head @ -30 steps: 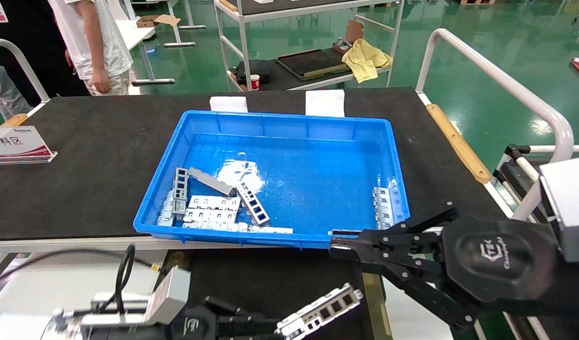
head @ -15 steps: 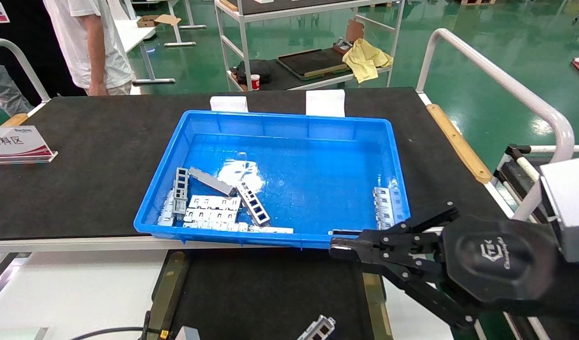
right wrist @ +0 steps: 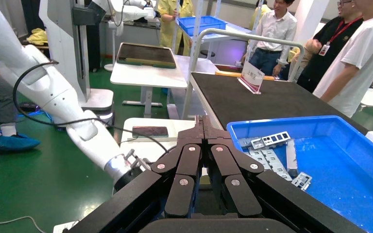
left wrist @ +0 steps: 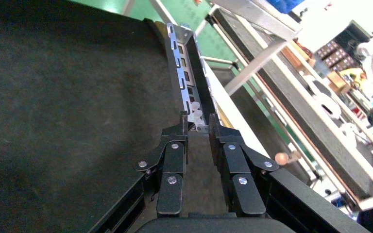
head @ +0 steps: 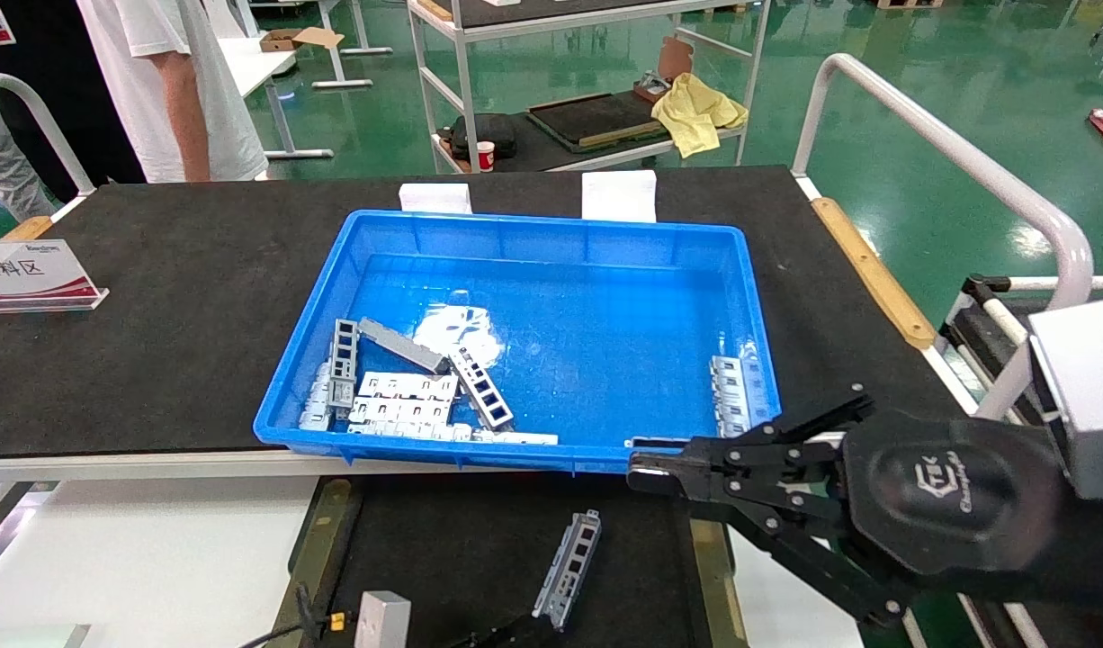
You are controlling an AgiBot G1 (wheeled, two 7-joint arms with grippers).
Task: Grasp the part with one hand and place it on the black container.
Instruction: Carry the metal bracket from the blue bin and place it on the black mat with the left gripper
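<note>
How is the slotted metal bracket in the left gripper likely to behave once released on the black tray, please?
The part looks like thin, stiff metal, so it probably stays rigid. Its flat-sided shape shouldn't roll on the black container. Gripped at one end by the left gripper, it may pivot.

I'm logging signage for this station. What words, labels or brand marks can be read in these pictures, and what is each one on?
"上料区": on the white and red sign card at the table's left edge.
Small print above it on the same card: too small to read.
Emblem and script on the round housing of the right gripper: not clearly readable.
Badge on the red lanyard of a bystander: unreadable.
The part, black container and blue bin: no text.
</note>
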